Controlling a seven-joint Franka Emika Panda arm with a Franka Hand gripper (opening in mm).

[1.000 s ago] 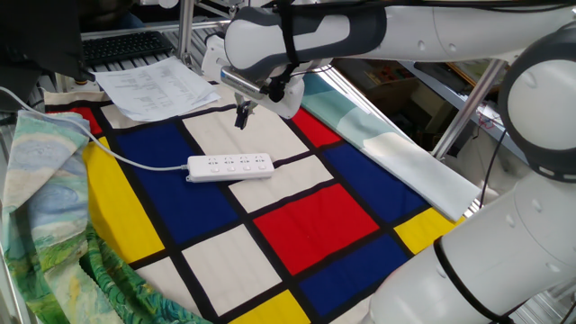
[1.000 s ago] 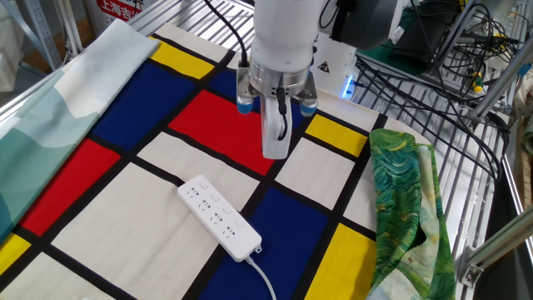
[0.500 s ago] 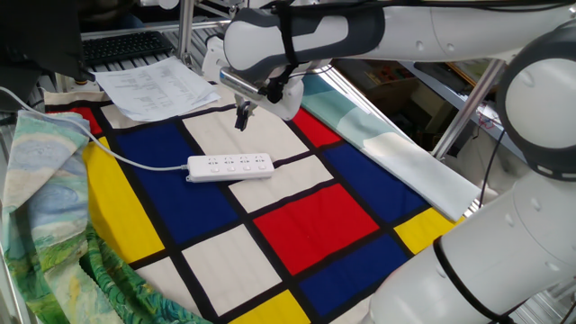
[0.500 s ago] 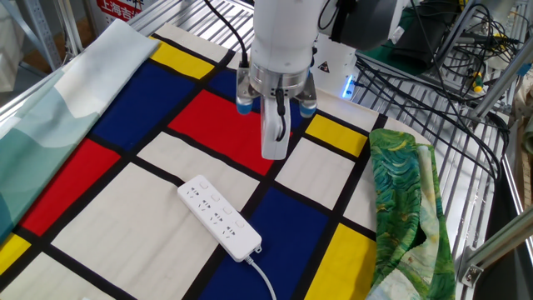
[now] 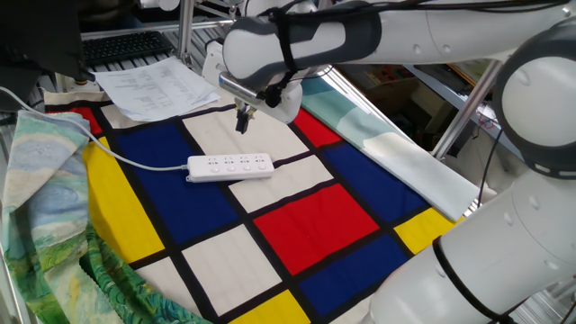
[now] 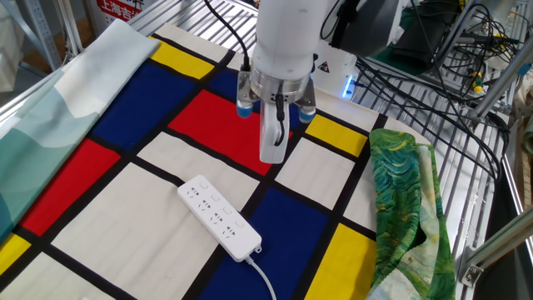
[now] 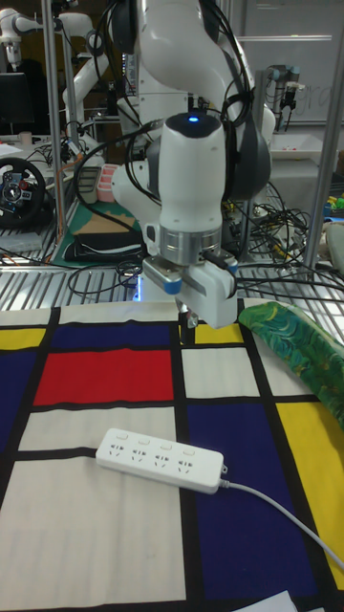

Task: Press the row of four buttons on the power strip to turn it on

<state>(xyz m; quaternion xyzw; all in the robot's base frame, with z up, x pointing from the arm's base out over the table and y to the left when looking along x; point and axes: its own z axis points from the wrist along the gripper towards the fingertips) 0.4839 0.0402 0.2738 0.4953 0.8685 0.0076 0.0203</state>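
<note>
The white power strip [image 5: 229, 166] [image 6: 219, 215] [image 7: 161, 459] lies flat across white and blue panels of the colour-block cloth. Its four buttons [image 7: 158, 444] show only as tiny marks in a row along its top face. My gripper [image 5: 241, 122] [image 6: 272, 156] [image 7: 186, 323] hangs in the air pointing down, a short way beyond the strip's far side and not touching it. Its fingers are pressed together with nothing between them.
The strip's thin cord [image 5: 135, 163] runs off toward a green patterned cloth [image 5: 45, 189] [image 6: 404, 200]. Paper sheets [image 5: 157, 85] lie at the cloth's far corner. A folded teal and white cloth [image 6: 58, 108] lines one side. A wire shelf [image 6: 475, 142] with cables borders the table.
The gripper has barely moved above the cloth. The power strip has not moved.
</note>
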